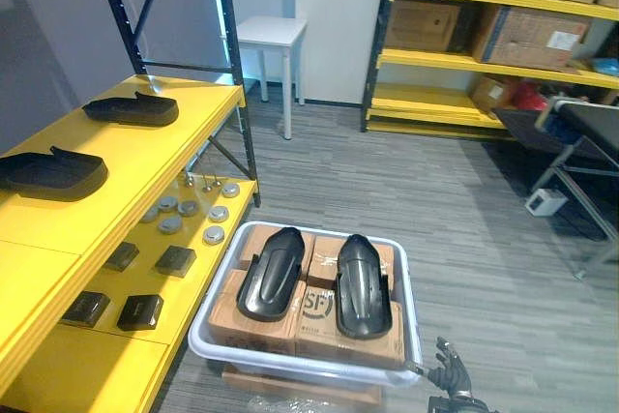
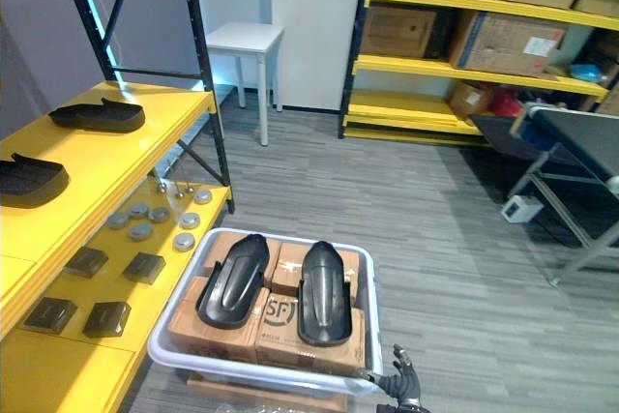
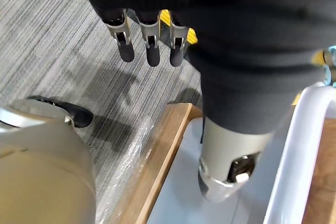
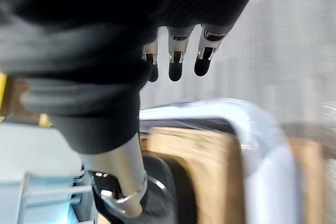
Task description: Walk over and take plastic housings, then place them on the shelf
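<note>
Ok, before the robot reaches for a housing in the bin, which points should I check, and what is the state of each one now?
1. Housings to take: the left housing and the right housing lie on the cardboard boxes in the white bin, with nothing on top of them: ok.
2. Left hand free: fingers straight, holding nothing: ok.
3. Right hand free: fingers straight, holding nothing, by the bin's corner: ok.
4. Room on the shelf top: bare yellow beside the two shelved housings: ok.
5. Housings loose, not stuck to the boxes: cannot tell.
</note>
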Controlling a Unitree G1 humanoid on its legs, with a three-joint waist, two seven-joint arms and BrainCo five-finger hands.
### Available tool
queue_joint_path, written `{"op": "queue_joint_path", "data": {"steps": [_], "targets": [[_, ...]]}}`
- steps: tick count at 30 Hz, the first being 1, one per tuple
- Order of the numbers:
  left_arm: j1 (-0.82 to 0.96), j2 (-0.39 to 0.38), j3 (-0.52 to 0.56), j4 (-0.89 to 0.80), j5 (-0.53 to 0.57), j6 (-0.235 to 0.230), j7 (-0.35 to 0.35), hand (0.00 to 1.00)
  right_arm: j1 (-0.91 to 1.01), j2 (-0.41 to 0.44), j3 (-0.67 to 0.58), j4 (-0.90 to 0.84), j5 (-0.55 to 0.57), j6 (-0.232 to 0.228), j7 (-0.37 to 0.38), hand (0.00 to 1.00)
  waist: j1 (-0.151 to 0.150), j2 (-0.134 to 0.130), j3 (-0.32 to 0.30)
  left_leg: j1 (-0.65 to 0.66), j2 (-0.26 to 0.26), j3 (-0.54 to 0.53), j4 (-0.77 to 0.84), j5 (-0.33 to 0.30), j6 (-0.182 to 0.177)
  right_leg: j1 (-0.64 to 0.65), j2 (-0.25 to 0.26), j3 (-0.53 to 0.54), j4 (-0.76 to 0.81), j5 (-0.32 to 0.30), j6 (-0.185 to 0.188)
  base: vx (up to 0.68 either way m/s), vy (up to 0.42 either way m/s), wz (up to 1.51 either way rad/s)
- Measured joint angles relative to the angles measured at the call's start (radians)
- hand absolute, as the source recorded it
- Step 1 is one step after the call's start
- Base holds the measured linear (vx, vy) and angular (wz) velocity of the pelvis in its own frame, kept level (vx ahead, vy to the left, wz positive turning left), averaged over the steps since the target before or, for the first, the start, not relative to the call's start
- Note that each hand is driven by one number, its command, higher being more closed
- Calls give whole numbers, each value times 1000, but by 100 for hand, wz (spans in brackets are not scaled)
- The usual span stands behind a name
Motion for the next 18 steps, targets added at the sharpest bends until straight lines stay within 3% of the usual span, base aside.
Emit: {"op": "queue_joint_path", "data": {"steps": [3,6,13,18], "targets": [[1,-36,-1,0,0,0,9,0,-57,-7,-1,-39,-44,1,-34,0,-3,40,8,-39,47,-25,-40,3,-7,0,42,-42,-86,11,-30,220,-193,18],[-8,-35,-17,-5,3,-8,18,0,-141,-8,-12,-50,-49,1,-91,0,5,43,42,-71,55,-56,-44,12,-21,2,44,-84,-112,16,-36,33,-78,38],[-58,-14,-108,-37,15,-15,38,0,-529,-47,-32,15,-85,10,-255,0,71,66,194,-238,-4,-119,55,12,-21,-68,-2,-117,-172,88,-24,-98,50,22],[-76,-2,-167,-43,-13,-17,58,0,-659,-103,-45,75,-124,44,-336,0,86,80,255,-331,-24,-139,110,10,-18,-120,-15,-125,-183,118,-20,-120,59,11]]}}
